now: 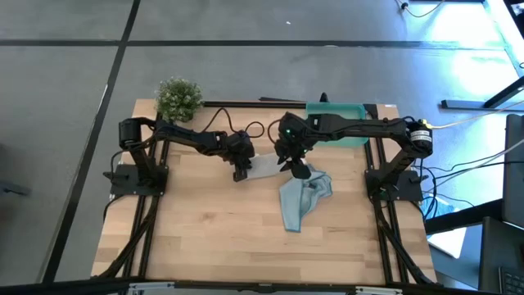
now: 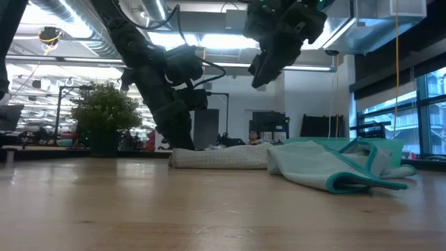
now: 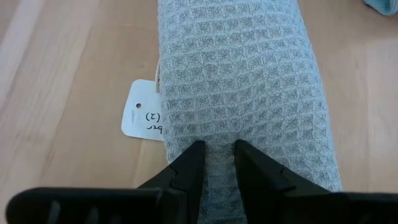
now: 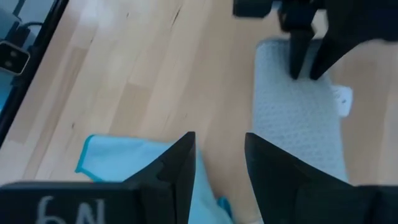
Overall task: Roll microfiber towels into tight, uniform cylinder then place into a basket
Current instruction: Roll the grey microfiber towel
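The pale grey-blue towel [image 1: 264,167] lies rolled into a cylinder [image 3: 249,81] on the table's middle, a white tag [image 3: 142,118] sticking out beside it. My left gripper [image 1: 241,174] is at the roll's left end, shut on it. The light blue towel [image 1: 303,197] lies crumpled on the table to the right of the roll and nearer the front. My right gripper [image 1: 299,170] hangs well above the light blue towel [image 4: 124,162], open and with nothing in it [image 4: 219,149]. The teal basket [image 1: 354,109] stands at the far right edge. My left gripper pinches a small ridge of the roll's top cloth [image 3: 217,140] between its two fingertips [image 3: 194,155], at the roll's left end. The fingers slant down from the table's left side and point along the roll. The roll lies with its whole length on the table [image 2: 219,157].
A small potted plant [image 1: 178,97] stands at the far left corner. Bare wood spreads across the table's near half [image 1: 229,238]. The basket's rim [image 2: 390,148] shows behind the light blue towel [image 2: 327,171] in the low view.
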Tool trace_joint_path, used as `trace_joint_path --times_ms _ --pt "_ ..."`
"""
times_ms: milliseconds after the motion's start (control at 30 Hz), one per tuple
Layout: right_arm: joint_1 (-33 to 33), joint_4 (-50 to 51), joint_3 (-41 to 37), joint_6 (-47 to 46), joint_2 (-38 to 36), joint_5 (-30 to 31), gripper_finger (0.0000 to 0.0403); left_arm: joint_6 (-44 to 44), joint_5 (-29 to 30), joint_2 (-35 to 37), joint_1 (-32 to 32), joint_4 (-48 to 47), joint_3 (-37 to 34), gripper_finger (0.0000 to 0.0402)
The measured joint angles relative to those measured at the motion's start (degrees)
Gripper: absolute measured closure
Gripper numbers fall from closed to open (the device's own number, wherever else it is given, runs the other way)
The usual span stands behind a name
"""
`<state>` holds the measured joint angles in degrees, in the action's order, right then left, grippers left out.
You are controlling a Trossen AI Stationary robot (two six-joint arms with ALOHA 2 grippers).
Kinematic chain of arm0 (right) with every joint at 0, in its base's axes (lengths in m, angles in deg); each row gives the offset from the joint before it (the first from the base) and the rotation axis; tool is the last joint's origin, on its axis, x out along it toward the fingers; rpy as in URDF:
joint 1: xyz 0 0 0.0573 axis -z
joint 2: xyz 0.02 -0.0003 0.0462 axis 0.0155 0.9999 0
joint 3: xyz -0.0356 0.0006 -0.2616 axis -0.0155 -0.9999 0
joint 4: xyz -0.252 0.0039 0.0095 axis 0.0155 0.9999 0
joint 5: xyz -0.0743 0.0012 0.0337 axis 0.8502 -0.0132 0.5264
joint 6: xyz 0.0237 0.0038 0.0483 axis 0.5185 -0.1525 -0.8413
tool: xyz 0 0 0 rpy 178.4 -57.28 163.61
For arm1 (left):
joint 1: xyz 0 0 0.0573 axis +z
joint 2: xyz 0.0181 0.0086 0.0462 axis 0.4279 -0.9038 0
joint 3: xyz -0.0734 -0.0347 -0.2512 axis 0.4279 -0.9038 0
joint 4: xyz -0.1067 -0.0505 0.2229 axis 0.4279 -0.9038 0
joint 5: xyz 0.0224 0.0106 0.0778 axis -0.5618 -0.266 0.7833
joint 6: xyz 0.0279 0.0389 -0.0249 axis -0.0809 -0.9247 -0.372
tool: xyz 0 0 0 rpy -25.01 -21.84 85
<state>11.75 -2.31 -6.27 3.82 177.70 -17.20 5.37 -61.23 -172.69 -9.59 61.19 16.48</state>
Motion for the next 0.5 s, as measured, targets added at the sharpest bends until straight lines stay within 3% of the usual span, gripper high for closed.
trace_joint_path --times_ms 367,500 --pt "-0.12 -4.42 0.0 -0.07 0.0 -0.01 0.0264 -0.36 -0.43 0.02 -0.02 -0.15 0.06 0.0314" --pt "-0.12 -4.45 0.0 -0.01 0.0 -0.01 0.0264 -6.69 -3.62 0.12 -0.04 -2.77 0.19 0.0314"
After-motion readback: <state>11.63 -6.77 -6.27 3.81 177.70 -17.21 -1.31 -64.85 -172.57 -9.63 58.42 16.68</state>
